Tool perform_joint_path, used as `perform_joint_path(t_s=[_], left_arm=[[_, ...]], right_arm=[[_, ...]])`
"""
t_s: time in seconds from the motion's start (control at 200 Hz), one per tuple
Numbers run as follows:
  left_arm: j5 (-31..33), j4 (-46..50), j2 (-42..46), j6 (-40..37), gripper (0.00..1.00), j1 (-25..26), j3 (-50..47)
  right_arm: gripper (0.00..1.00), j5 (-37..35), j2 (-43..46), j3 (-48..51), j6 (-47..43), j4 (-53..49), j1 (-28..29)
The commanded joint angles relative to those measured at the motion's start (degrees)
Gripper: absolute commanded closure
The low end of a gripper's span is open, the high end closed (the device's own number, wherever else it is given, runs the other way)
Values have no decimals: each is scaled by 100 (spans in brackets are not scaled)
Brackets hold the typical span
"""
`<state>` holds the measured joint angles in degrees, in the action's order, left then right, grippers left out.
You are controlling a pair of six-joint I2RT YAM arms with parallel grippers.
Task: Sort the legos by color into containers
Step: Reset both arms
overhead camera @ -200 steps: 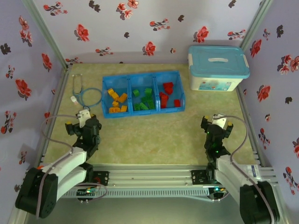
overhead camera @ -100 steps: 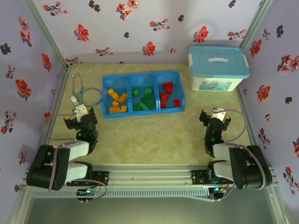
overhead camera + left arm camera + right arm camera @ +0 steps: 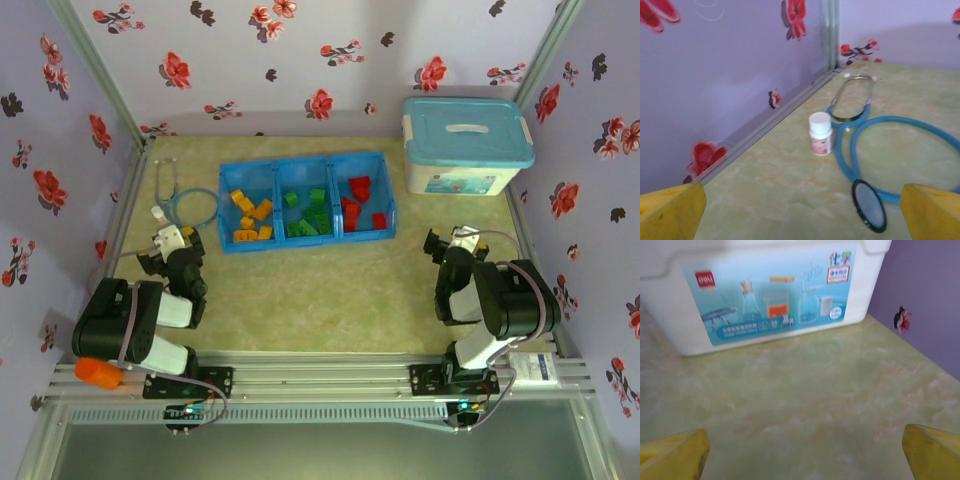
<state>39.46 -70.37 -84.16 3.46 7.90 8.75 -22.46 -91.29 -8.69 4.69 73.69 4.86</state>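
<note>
The blue tray of three joined containers (image 3: 306,166) sits at the table's middle back. Orange-yellow legos (image 3: 250,216) lie in its left compartment, green legos (image 3: 308,215) in the middle one, red legos (image 3: 358,204) in the right one. My left gripper (image 3: 168,242) is folded back near the front left, open, its yellow fingertips (image 3: 671,212) wide apart over bare table. On the front right my right gripper (image 3: 454,243) is folded back the same way, open, with nothing between its fingertips (image 3: 935,450).
A blue stethoscope (image 3: 185,203) (image 3: 890,150) and a small white pill bottle (image 3: 820,133) lie at the left, just ahead of the left gripper. A white storage box with a light-blue lid (image 3: 464,143) (image 3: 770,290) stands at the back right. Flowered walls enclose the table.
Both arms have moved away from their bases, bringing the grippers slightly toward the table's back. Both grippers stayed open. The legos have not moved.
</note>
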Motion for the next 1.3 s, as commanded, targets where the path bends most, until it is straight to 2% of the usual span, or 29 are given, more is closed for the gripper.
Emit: perform_joint_path(t_s=[0.0, 0.16, 0.23, 0.345, 0.375, 0.435, 0.485, 1.005, 1.085, 1.215, 1.295], left_arm=[[-532, -422, -89, -125, 0, -6, 15], [-1469, -393, -435, -886, 0, 204, 211], [-1871, -528, -760, -847, 0, 39, 294], [-1901, 317, -620, -690, 0, -86, 662], [-1964, 766, -562, -593, 0, -162, 796], [-2236, 1682, -479, -275, 0, -457, 1302], [-2660, 1840, -421, -12, 0, -754, 1314], [-2592, 1772, -440, -48, 0, -702, 1296], [-2584, 1772, -436, -48, 0, -702, 1296], [-2590, 1772, -438, -52, 0, -707, 1300], [-2593, 1777, -436, -56, 0, -707, 1304]], right_arm=[[1, 54, -86, -9, -58, 562, -20], [1, 55, 20, -226, -65, 56, -21], [1, 110, 165, -499, -51, -653, -21], [1, 286, 164, -1334, 0, -2251, -84], [1, 659, 172, -1359, 98, -2311, -250], [1, 745, 202, -1376, 175, -2385, -337], [1, 756, 195, -1325, 164, -2273, -337], [1, 786, 211, -1319, 150, -2258, -337], [1, 979, 195, -1360, 102, -2324, -337], [1, 1709, 188, -1393, -37, -2370, -432], [1, 1791, 194, -1392, -16, -2363, -472]])
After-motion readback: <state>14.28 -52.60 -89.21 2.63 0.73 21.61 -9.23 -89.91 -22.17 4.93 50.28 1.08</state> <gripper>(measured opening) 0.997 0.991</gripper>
